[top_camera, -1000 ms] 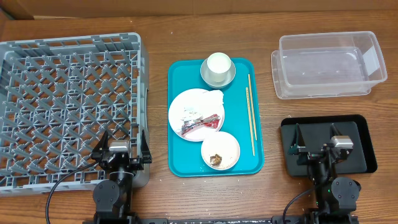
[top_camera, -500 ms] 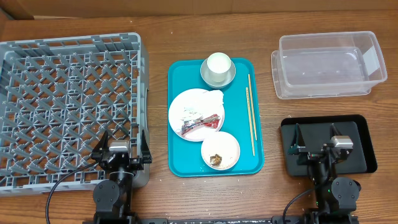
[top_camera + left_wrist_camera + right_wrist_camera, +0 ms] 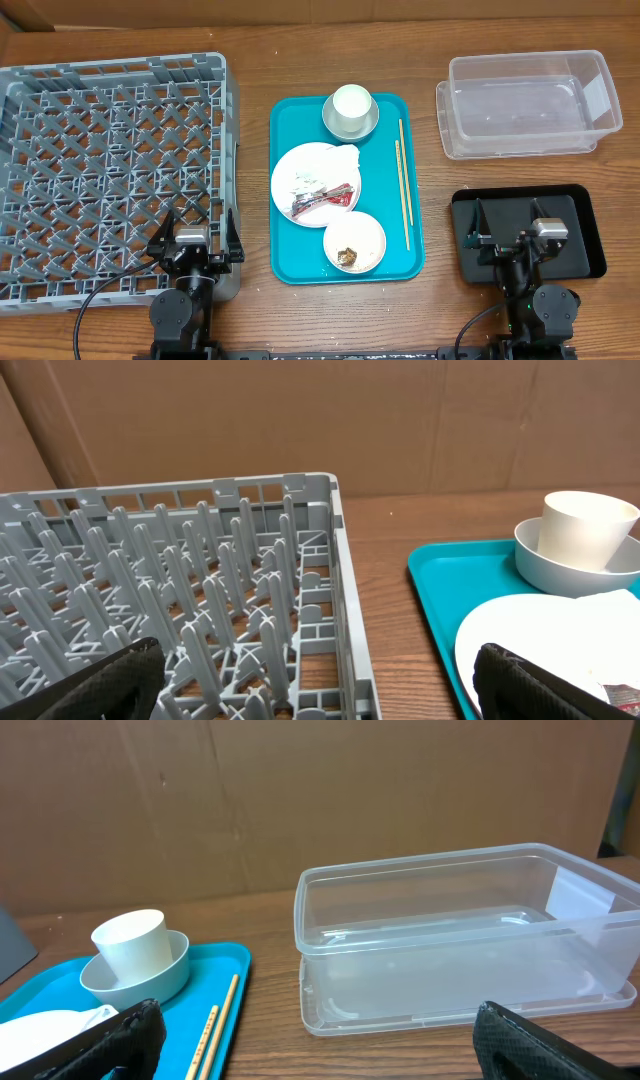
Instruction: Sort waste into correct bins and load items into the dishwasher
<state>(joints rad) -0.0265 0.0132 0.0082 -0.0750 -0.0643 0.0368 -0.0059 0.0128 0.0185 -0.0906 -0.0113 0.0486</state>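
No text can be read, neither on the wrapper (image 3: 322, 197) nor on the white label (image 3: 596, 97) of the clear tub (image 3: 450, 126)

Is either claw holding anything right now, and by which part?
Nothing is held. Left claw is open over the grey rack, right claw open over the black tray; nothing sits between either pair of fingers.

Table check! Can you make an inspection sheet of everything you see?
Surface: wooden table, teal tray in the middle.
Job's things: dish rack and clear tub empty; black tray nearer; on the teal tray, plate with wrapper and napkin, cup in bowl, second bowl with scraps, chopsticks.
Clutter: nothing seen.
End effectors: left end effector open over rack; right end effector open over black tray.
Cables: black cable by each arm.
Surroundings: cardboard wall.
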